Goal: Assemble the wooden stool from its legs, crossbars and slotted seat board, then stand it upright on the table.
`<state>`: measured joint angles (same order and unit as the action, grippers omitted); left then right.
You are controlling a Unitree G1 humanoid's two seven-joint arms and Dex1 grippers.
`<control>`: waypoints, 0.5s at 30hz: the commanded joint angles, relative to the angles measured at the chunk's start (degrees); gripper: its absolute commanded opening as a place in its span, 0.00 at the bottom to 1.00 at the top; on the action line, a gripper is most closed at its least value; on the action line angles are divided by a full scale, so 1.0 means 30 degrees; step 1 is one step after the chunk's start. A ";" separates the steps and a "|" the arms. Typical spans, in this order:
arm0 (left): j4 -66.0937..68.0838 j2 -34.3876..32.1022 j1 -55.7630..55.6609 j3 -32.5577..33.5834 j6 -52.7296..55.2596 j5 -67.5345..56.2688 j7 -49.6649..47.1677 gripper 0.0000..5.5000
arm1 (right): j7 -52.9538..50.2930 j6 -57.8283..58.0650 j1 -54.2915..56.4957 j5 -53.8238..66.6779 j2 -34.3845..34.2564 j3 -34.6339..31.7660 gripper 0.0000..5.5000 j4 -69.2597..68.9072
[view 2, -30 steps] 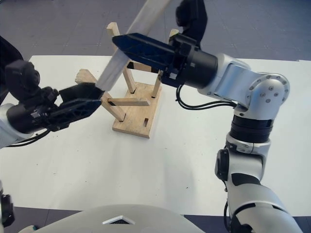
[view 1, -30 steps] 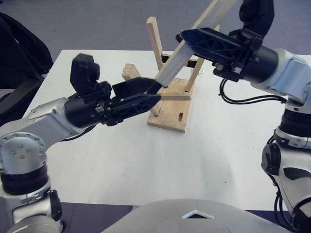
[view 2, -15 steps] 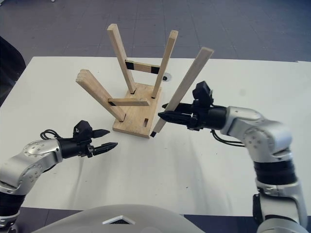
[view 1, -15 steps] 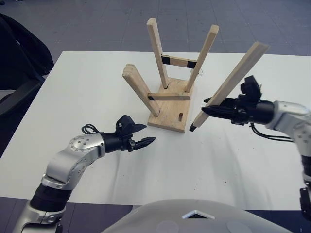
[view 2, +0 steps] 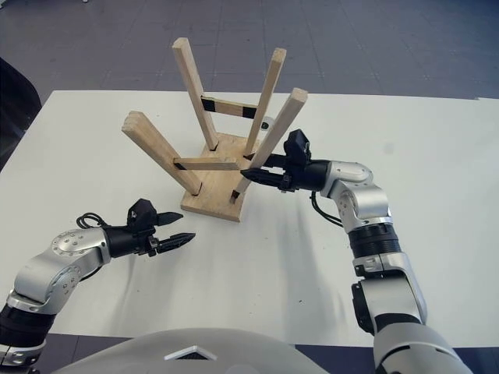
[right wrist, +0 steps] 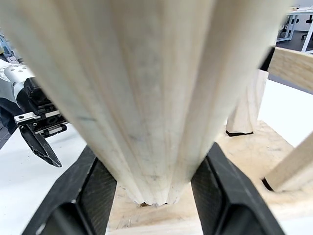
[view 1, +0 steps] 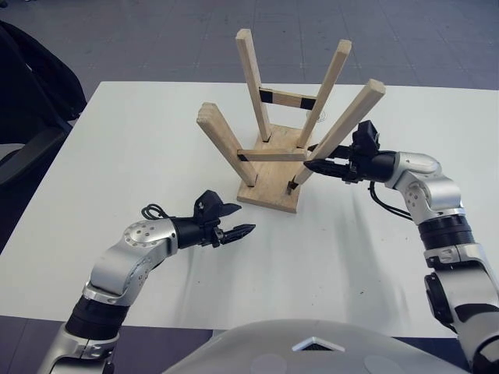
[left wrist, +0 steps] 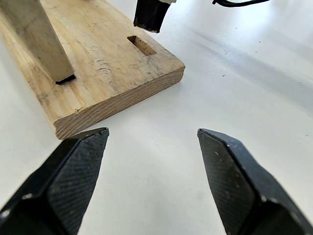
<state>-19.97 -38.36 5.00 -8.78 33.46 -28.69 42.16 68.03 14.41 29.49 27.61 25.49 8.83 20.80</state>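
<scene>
The slotted seat board [view 1: 269, 189] lies flat on the white table, with three wooden legs [view 1: 253, 86] standing up from it. One crossbar joins the two back legs; another is fixed only to the near left leg. My right gripper [view 1: 310, 166] is shut on the fourth leg [view 1: 345, 123], which leans up to the right. That leg's black-tipped lower end [left wrist: 150, 14] hangs just above the empty slot [left wrist: 142, 45] at the board's near right corner. Low over the table in front of the board's near left corner, my left gripper [view 1: 243, 232] stands open with nothing in it.
The table [view 1: 140, 140] has free room on the left and along the front. A dark chair [view 1: 31, 93] stands beyond its left edge. A small round object [view 2: 267, 123] lies behind the stool.
The right gripper has lowered the fourth leg from high above the board to the near right slot. The left gripper has come down low over the table and stays open.
</scene>
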 commanded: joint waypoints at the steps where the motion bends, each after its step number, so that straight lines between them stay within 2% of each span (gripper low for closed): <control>1: 0.0073 0.0182 0.0042 0.0143 0.0154 0.0270 0.0013 0.61 | 0.0770 -0.0829 0.0578 -0.1163 -0.0288 0.0377 0.37 0.1047; 9: -0.0045 0.0339 0.0291 0.0293 0.0157 0.0318 -0.0012 0.61 | 0.1351 -0.3747 0.0773 -0.3839 -0.0838 0.1261 0.37 0.5276; 15: -0.0170 0.0641 0.0617 0.0287 0.0122 0.0390 -0.0268 0.61 | 0.1156 -0.2961 0.1410 -0.6161 -0.1000 0.3657 0.37 0.4457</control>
<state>-19.98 -36.76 6.27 -8.45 33.53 -28.39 41.94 72.21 1.53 35.48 15.92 22.94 14.66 32.76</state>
